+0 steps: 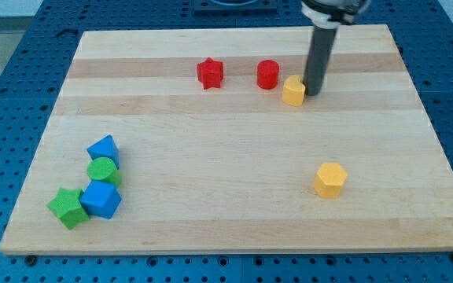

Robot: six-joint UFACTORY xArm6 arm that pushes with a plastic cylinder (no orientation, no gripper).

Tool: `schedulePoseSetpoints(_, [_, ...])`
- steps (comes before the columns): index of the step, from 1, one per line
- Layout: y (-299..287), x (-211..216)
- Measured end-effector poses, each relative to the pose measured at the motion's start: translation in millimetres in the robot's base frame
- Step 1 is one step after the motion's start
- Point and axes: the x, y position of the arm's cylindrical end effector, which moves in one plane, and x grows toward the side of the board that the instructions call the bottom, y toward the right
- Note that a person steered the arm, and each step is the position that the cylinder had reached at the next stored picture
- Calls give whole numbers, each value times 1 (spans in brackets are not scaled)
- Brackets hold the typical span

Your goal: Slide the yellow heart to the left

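Note:
The yellow heart (293,91) lies on the wooden board (234,196) near the view's top, right of centre. My tip (314,93) stands at the heart's right side, touching or almost touching it. The dark rod rises from there to the view's top edge. A red cylinder (267,74) sits just left of and above the heart. A red star (209,73) lies further left.
A yellow hexagon (329,180) lies at the lower right. At the lower left are a blue block (104,149), a green cylinder (101,170), a blue cube (101,199) and a green star (68,207), bunched together. A blue perforated table surrounds the board.

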Motion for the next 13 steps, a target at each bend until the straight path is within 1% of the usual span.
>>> schedulePoseSetpoints(1, [-62,-1])
schedulePoseSetpoints(2, [-102,-1])
schedulePoseSetpoints(3, [-87,-4])
schedulePoseSetpoints(4, [-45,-20])
schedulePoseSetpoints(5, [-30,12])
schedulePoseSetpoints(7, [-126,12])
schedulePoseSetpoints(8, [-93,10])
schedulePoseSetpoints(9, [-55,27])
schedulePoseSetpoints(10, [-95,51])
schedulePoseSetpoints(11, [-163,51])
schedulePoseSetpoints(12, [-197,32])
schedulePoseSetpoints(13, [-155,24])
